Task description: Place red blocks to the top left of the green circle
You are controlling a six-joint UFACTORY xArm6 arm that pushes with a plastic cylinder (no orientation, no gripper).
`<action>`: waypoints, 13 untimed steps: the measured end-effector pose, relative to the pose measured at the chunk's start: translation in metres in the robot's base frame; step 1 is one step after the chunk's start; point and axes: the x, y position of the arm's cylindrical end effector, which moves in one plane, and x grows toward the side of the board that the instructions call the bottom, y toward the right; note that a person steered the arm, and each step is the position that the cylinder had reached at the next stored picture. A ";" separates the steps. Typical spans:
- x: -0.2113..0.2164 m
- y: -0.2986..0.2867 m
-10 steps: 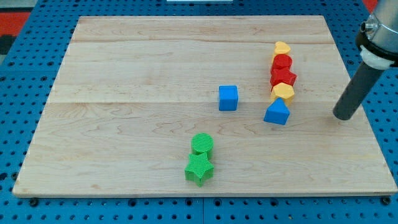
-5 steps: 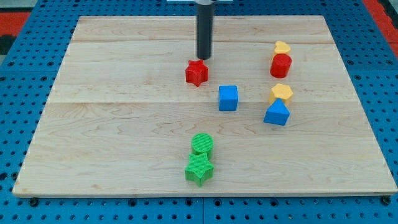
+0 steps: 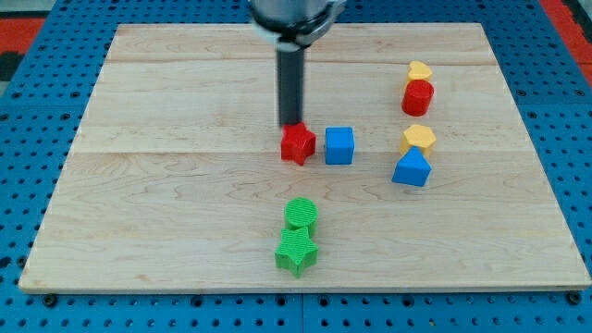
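Nearest the view's bottom sits the green star (image 3: 296,251), and touching it just above is the green circle (image 3: 300,214). Both lie a little left of the board's middle line, on the pale wooden board (image 3: 166,213).

Further up, about mid-board, the red star (image 3: 298,143) lies straight above the green circle, well apart from it, so it is above the circle and not to its upper left. The blue cube (image 3: 339,145) stands just beside the red star on the view's right, with a narrow gap between them.

My tip (image 3: 292,126) comes down at the red star's top edge, touching it or very nearly so, on the side away from the green circle. The rod rises straight toward the view's top, where its wider dark mount is cut off by the frame. The arm has no claw, only this rod, so nothing opens or closes.

To the view's right, the blue block with a pointed top (image 3: 412,168) sits with a yellow block (image 3: 419,138) touching it above. Further up still is the red cylinder (image 3: 418,95), well apart from the tip, with a small yellow block (image 3: 420,70) touching its top edge.
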 end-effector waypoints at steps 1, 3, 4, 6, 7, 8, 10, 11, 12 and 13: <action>0.035 -0.014; 0.015 0.048; 0.054 0.031; 0.024 0.047; 0.021 -0.010; 0.054 -0.005; 0.056 0.009; 0.053 0.062; 0.106 0.133; 0.129 0.207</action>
